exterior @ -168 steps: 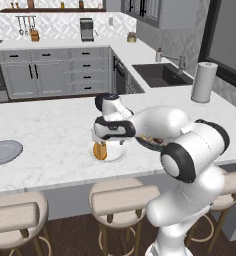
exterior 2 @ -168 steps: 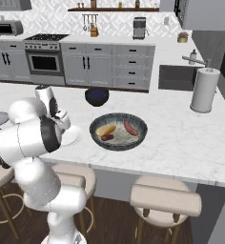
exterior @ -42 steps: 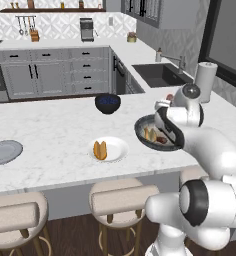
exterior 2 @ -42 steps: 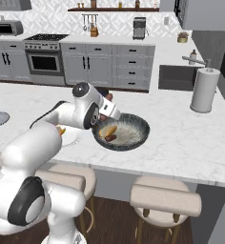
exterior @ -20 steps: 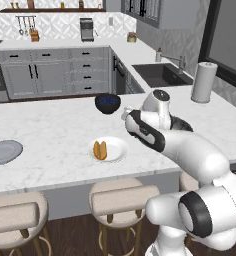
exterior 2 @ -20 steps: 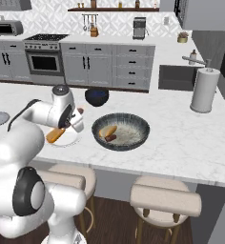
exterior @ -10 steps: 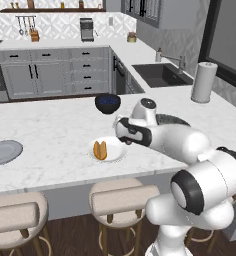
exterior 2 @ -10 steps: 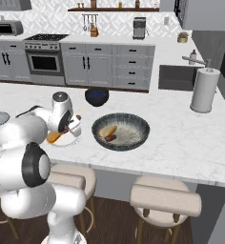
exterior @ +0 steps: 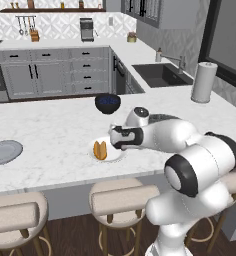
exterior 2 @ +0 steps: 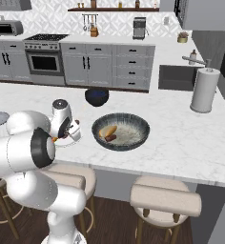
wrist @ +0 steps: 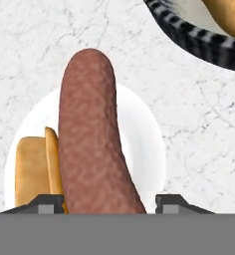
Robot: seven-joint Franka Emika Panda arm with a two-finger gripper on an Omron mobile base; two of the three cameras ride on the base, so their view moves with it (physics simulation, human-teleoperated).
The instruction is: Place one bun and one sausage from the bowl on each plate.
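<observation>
A reddish-brown sausage [wrist: 92,144] is gripped lengthwise in my gripper [wrist: 109,201], shut on it just above the white plate [wrist: 147,144]. One bun [wrist: 32,172] lies on that plate, left of the sausage in the hand view. From the left base view, the gripper [exterior: 116,142] hovers at the white plate [exterior: 115,156], right beside the bun [exterior: 100,150]. The dark-grey bowl [exterior 2: 133,143] holds a second bun [exterior 2: 108,131] and a second sausage [exterior 2: 111,138]; its rim [wrist: 204,37] shows at the hand view's upper right. The grey-blue plate [exterior: 2,151] lies far left with nothing on it.
A small dark-blue bowl [exterior: 108,102] stands behind the white plate. A paper towel roll [exterior: 204,82] rises at the right, beside the sink [exterior: 162,75]. Bar stools [exterior: 122,197] line the counter's near edge.
The arm has swung from the dark-grey bowl leftward with a sausage and come down over the white plate, beside the bun lying there.
</observation>
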